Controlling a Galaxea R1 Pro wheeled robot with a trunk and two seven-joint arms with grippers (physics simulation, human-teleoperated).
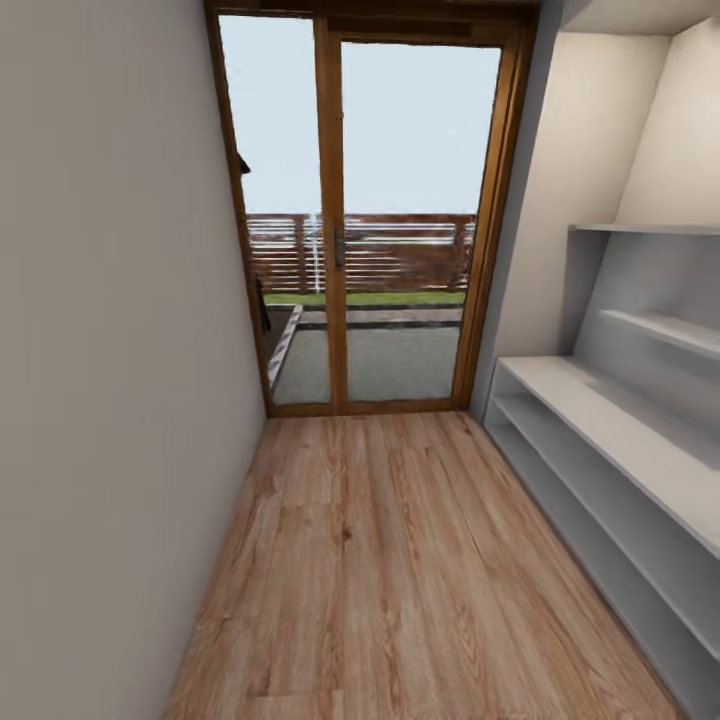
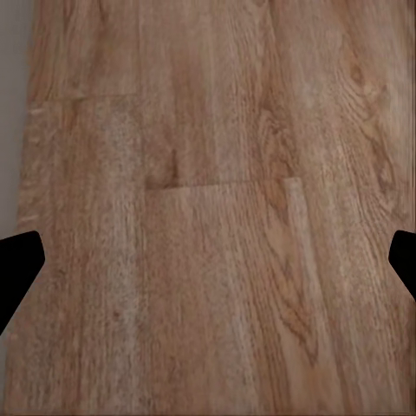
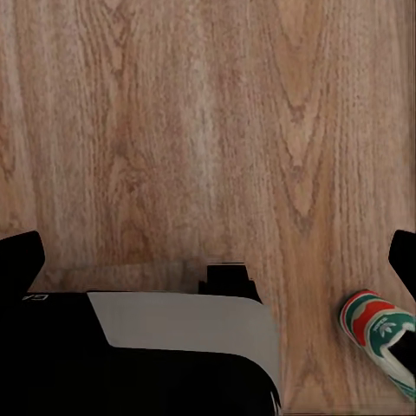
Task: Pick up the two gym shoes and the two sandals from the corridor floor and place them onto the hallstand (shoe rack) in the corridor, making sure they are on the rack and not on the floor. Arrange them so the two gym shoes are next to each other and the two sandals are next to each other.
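wood-plank floor (image 1: 400, 560) runs bare to the glass door (image 1: 365, 210), rack (image 1: 620, 440) empty at right awaiting shoes; both claws hang wide over the planks, holding nothing, a gym shoe (image 3: 379, 334) lower right in the right wrist view.

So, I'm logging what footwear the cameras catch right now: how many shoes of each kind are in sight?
Gym shoes: 1, part of one on the corridor floor, in the right wrist view.
Sandals: 0 in sight.
Total: 1
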